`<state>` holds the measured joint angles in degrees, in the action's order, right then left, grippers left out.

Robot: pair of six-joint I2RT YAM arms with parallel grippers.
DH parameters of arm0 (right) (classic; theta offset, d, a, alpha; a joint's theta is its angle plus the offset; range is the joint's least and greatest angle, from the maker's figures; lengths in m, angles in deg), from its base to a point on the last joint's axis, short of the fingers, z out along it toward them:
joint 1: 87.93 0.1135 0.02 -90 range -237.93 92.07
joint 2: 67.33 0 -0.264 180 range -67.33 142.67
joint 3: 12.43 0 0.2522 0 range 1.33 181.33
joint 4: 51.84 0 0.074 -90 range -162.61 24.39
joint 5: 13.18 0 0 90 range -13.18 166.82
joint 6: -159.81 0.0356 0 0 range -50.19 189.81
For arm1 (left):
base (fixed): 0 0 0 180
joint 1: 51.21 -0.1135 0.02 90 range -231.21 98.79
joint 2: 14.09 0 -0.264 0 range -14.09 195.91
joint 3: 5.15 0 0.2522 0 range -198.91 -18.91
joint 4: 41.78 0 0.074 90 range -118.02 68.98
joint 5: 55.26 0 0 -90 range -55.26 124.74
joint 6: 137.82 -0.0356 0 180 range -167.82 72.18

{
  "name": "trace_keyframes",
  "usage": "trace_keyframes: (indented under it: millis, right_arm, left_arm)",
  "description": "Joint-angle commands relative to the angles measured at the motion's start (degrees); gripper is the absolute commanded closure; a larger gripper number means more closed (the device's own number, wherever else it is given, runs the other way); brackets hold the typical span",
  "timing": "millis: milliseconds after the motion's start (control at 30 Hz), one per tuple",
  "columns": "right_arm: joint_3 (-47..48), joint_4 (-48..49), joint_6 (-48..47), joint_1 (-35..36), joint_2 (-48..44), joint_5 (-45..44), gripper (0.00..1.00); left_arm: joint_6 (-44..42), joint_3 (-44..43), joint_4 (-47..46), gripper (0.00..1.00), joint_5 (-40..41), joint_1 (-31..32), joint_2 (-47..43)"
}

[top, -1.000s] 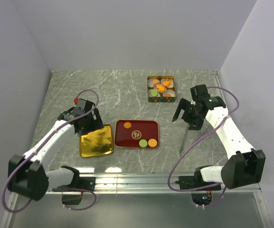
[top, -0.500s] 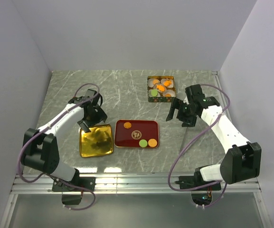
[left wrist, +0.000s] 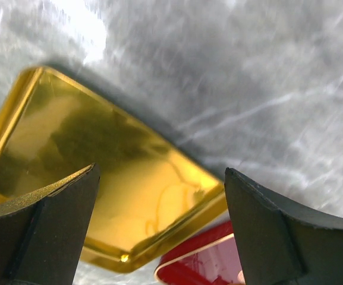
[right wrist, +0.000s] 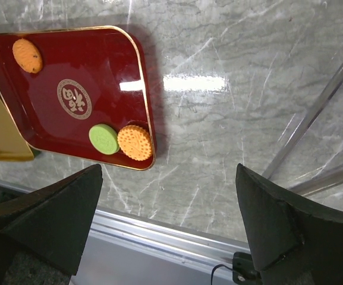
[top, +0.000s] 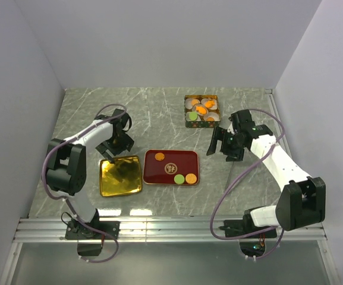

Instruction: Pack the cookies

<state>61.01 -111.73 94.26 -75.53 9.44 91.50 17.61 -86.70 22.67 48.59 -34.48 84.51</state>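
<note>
A red tray point(top: 183, 159) lies at the table's middle with three cookies on it: an orange one point(top: 159, 157) at its far left, a green one point(top: 179, 179) and an orange one point(top: 190, 177) at its near right. They also show in the right wrist view: orange point(right wrist: 27, 55), green point(right wrist: 103, 139), orange point(right wrist: 135, 142). A gold emblem point(right wrist: 74, 99) is printed on the tray. A small box point(top: 201, 110) at the back holds several cookies in white cups. My left gripper point(top: 113, 148) is open above the gold lid point(top: 120, 176). My right gripper point(top: 220, 141) is open and empty, right of the tray.
The gold lid point(left wrist: 94, 172) fills the lower left of the left wrist view, the red tray's corner point(left wrist: 201, 264) beside it. A metal rail point(top: 171, 228) runs along the near edge. Grey walls close in the left, back and right.
My left gripper has swung back toward the far edge of the gold lid, its arm folding. My right gripper has moved left toward the red tray.
</note>
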Motion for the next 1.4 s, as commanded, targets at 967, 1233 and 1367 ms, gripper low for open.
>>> trace_keyframes:
  millis: [967,1233,1367]
  right_arm:
    - [5.3,2.4,-1.9,2.4,6.1,2.6,0.02]
    - [8.9,0.4,-1.6,2.4,5.9,2.9,0.02]
    - [12.4,-0.7,-0.8,2.4,6.6,4.1,0.02]
  left_arm:
    - [-5.3,0.5,-4.4,0.92,3.6,-4.2,7.4]
    - [-8.4,-5.5,-4.5,0.99,2.1,-5.2,3.3]
    - [-10.0,-10.2,-4.8,1.00,0.1,-5.8,1.1]
